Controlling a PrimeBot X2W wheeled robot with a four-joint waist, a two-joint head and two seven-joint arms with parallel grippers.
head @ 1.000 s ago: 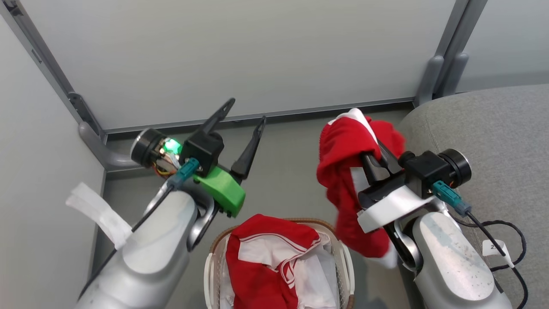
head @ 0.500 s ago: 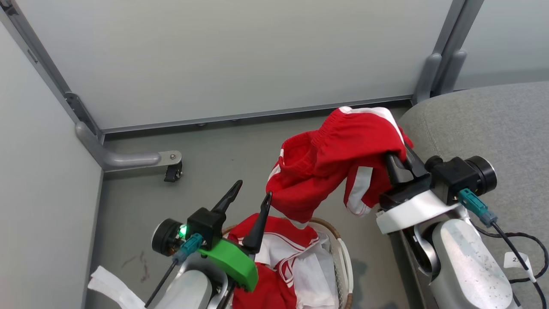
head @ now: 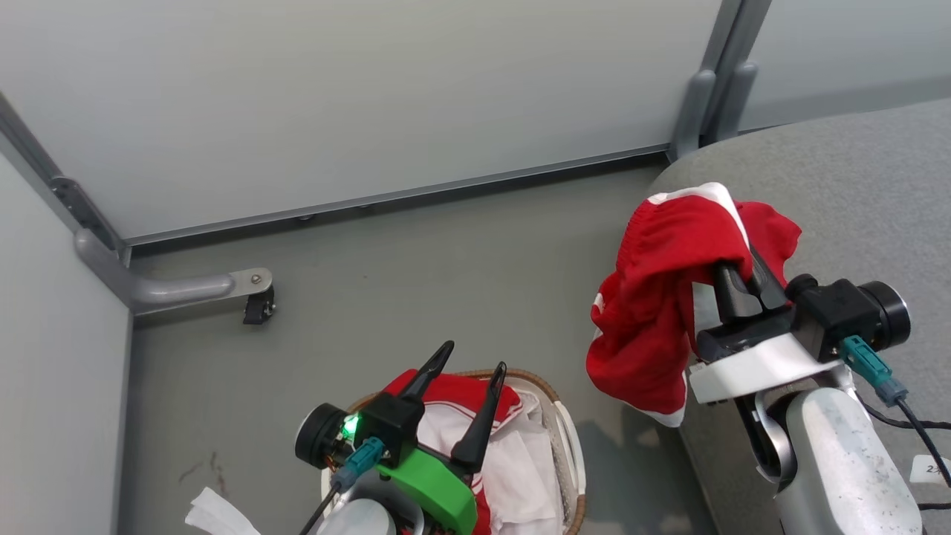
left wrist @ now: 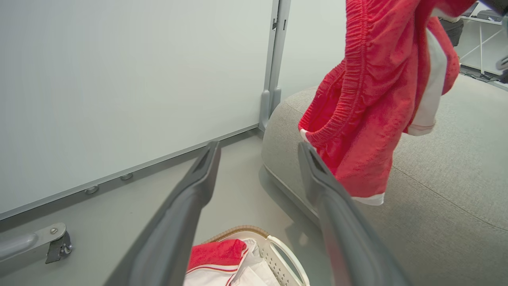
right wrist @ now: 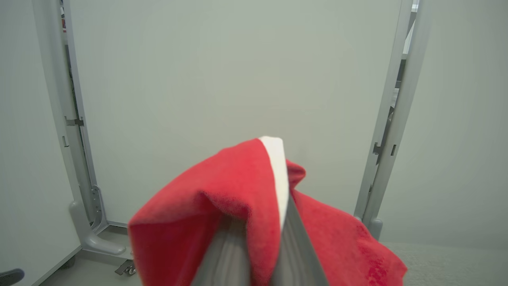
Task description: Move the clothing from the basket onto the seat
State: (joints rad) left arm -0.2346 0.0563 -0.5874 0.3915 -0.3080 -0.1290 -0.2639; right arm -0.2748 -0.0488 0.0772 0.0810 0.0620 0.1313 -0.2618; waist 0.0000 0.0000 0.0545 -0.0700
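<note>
My right gripper is shut on a pair of red shorts with white stripes. They hang off its fingers over the near left edge of the grey seat. In the right wrist view the shorts drape over both fingers and hide the tips. The left wrist view has the shorts dangling above the seat. My left gripper stands open above the basket, holding nothing. A second red and white garment lies in the basket on its white lining.
Pale partition panels close off the back and left, joined by a grey post. A metal foot with a castor rests on the grey floor at the left. A black cable trails from my right wrist over the seat.
The head camera has shifted. My right gripper has carried the shorts rightward to the seat's edge. My left gripper has come down and back to hover over the basket, still open.
</note>
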